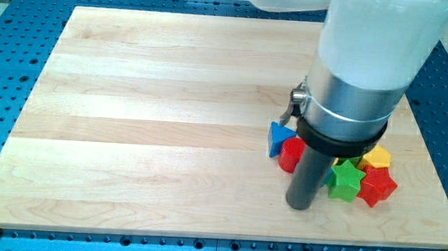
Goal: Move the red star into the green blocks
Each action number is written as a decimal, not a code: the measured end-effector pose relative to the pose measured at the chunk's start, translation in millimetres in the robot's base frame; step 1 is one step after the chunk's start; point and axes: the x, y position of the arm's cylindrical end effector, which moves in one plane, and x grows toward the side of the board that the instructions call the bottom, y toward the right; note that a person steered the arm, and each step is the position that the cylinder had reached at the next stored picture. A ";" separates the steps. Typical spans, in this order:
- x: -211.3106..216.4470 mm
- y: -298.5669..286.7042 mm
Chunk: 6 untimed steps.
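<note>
Blocks bunched at the board's right side, my tip down among them.

You see the blue triangle up-left of my tip, a red block touching the rod's left, green star just right, red star beyond touching it, yellow block above. It's a bare rod, nothing to open, holding nothing.

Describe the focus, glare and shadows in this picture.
Camera view: the arm's white shell is close, blurred and washed out; the wooden board and blocks are sharp under even light; only faint shadow sits by my tip, left of the green star and red star.
</note>
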 end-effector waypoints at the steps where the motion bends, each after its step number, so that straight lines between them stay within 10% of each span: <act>1: 8.0 6.1; 6: 23.8 105.3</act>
